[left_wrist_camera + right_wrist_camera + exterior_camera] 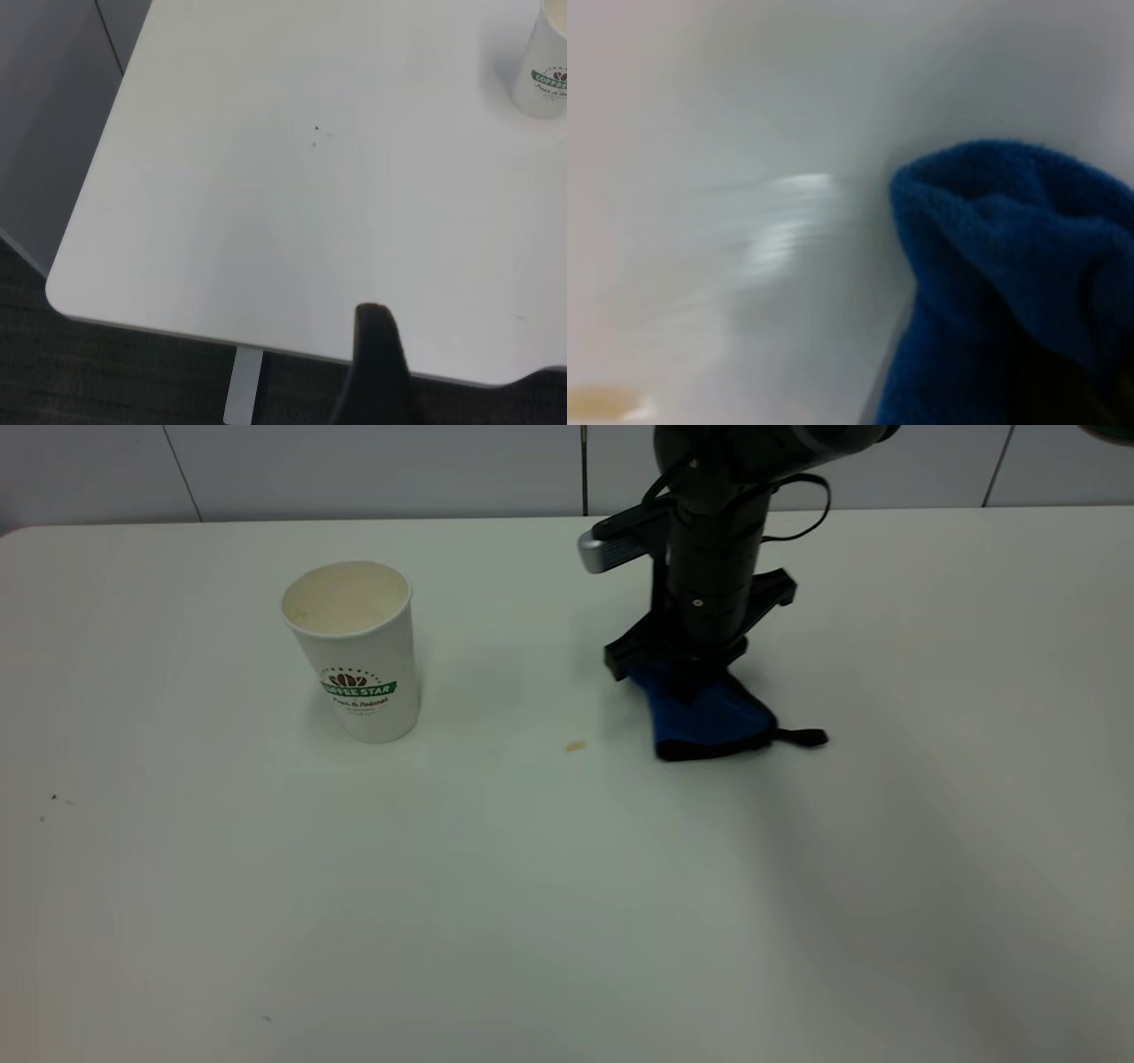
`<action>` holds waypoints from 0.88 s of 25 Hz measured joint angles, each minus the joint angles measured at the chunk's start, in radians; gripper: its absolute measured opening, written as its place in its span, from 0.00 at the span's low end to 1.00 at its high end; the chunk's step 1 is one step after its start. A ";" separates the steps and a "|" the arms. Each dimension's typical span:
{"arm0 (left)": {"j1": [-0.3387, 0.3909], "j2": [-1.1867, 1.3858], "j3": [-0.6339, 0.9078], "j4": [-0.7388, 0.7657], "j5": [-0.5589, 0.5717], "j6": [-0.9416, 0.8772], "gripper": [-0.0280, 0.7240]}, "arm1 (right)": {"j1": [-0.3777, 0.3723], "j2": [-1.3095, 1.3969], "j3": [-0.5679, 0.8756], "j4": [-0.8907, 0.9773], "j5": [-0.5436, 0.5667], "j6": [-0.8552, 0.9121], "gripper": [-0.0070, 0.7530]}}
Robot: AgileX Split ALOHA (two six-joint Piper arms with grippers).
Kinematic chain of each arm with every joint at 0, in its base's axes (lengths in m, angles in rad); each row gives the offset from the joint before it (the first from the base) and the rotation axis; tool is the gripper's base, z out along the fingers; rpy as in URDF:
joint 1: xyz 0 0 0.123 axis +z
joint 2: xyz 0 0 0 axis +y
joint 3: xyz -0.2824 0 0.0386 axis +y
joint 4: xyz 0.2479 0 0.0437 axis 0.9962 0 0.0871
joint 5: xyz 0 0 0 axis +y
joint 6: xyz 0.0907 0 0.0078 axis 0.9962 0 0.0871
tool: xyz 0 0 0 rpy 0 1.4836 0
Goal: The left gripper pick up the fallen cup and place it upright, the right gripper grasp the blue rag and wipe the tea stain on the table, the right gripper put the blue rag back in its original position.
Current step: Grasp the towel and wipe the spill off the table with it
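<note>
Looking down at the white table (pixel 549 886), we see the cup (pixel 356 651) standing upright on its left part, with its open mouth up and its green logo facing us. The right gripper (pixel 687 682) comes straight down from above and presses on the blue rag (pixel 709 717), which lies on the table right of the middle. The rag is bunched up under it, so we think the fingers are closed on the rag. The rag's black loop (pixel 802 736) sticks out on the table to the right. A small brown tea stain (pixel 576 746) sits just left of the rag, between the rag and the cup, not touching either. We see both dark fingers of the left gripper (pixel 376 372), above the table's edge and far from the cup, and they stand wide apart.
</note>
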 joint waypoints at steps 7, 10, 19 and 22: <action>0.000 0.000 0.000 0.000 0.000 0.000 0.80 | 0.170 0.000 0.000 0.242 -0.059 -0.168 0.09; 0.000 0.000 0.000 0.000 0.000 0.000 0.80 | 0.193 0.000 0.000 0.257 -0.060 -0.174 0.09; 0.000 0.000 0.000 0.000 0.000 0.001 0.80 | -0.055 0.000 0.000 0.250 -0.003 -0.140 0.10; 0.000 0.000 0.000 0.000 0.000 0.002 0.80 | -0.136 -0.002 -0.001 0.251 0.014 -0.158 0.12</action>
